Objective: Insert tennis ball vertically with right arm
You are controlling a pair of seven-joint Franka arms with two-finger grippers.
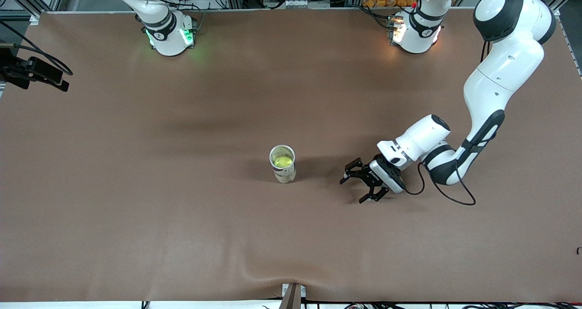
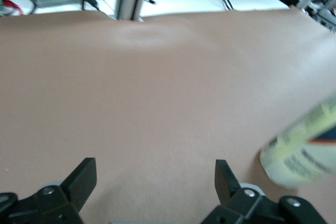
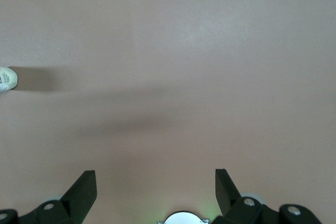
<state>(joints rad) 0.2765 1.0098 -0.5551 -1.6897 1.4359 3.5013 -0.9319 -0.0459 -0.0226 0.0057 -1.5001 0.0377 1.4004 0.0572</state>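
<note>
Resting ball [image 1: 283, 161] beside left hand [image 1: 361, 185]

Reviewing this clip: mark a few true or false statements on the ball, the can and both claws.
1. The tennis ball sits inside the upright can. True.
2. The left claw grips the can. False: it is open, empty, beside the can toward the left arm's end.
3. The right claw is open. True.
4. The can lies on its side. False: it stands upright on the table.
</note>
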